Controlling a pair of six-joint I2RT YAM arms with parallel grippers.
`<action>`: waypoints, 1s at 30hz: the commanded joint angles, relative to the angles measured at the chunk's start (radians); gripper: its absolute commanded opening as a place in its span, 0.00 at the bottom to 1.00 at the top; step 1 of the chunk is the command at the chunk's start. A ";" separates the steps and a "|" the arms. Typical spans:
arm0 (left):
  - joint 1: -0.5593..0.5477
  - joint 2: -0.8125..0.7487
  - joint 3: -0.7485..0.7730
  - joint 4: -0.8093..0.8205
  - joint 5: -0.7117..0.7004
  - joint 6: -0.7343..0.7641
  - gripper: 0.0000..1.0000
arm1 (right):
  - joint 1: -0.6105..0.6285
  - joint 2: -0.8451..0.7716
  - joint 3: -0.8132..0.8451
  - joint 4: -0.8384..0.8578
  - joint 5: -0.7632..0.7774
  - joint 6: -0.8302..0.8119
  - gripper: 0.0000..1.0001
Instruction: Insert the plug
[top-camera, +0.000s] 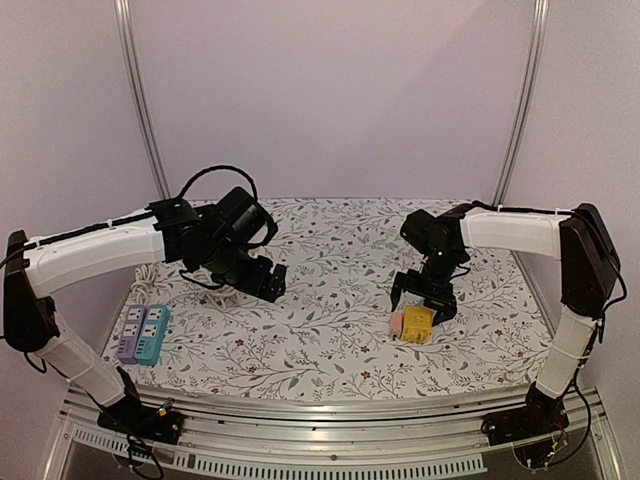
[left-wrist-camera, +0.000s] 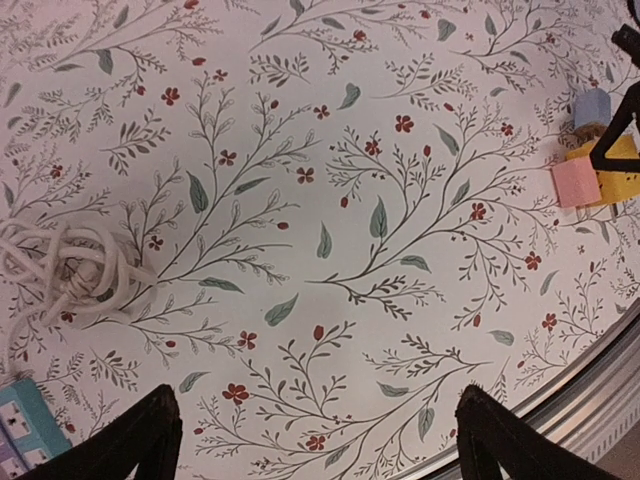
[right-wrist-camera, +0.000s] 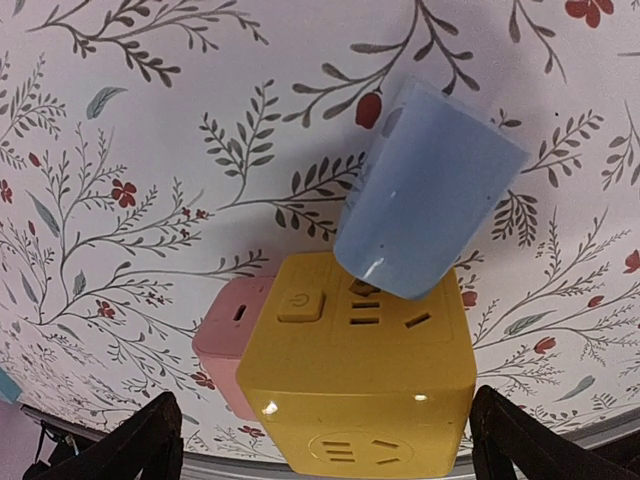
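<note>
1. Currently, your task piece is a pale blue, rounded-rectangular plastic plug (right-wrist-camera: 430, 200). Its lower end lies by the back face of a glossy yellow plastic socket cube (right-wrist-camera: 360, 380).
2. You'll see the plug lying behind the cube rather than sitting square on it. Its prongs are hidden, so you cannot tell how far they are seated.
3. That same face carries a square power button and several open slots beside the plug's base. The upper face shows another slot set.
4. A pink plastic block (right-wrist-camera: 228, 340) sits flush against the cube's left side.
5. Your right end effector (top-camera: 422, 306) hangs directly over the cube, fingers spread wide to either side and touching nothing.
6. Your left end effector (left-wrist-camera: 318, 400) is well apart from the cube, fingers also spread and holding nothing, above bare floral-patterned worktop (top-camera: 320, 330).
7. Near the left edge lies a teal-and-purple power strip (top-camera: 142, 335), with a coiled white cord (left-wrist-camera: 65, 265) beside it.
</note>
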 joint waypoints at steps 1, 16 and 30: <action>-0.017 0.019 0.018 0.013 0.004 -0.006 0.95 | 0.012 0.003 0.020 -0.065 0.055 0.003 0.97; -0.016 0.055 0.039 0.015 0.015 0.006 0.95 | 0.046 0.002 0.011 -0.054 0.082 -0.019 0.73; -0.017 0.061 0.040 0.015 0.013 0.010 0.95 | 0.086 0.008 -0.010 -0.080 0.159 0.002 0.62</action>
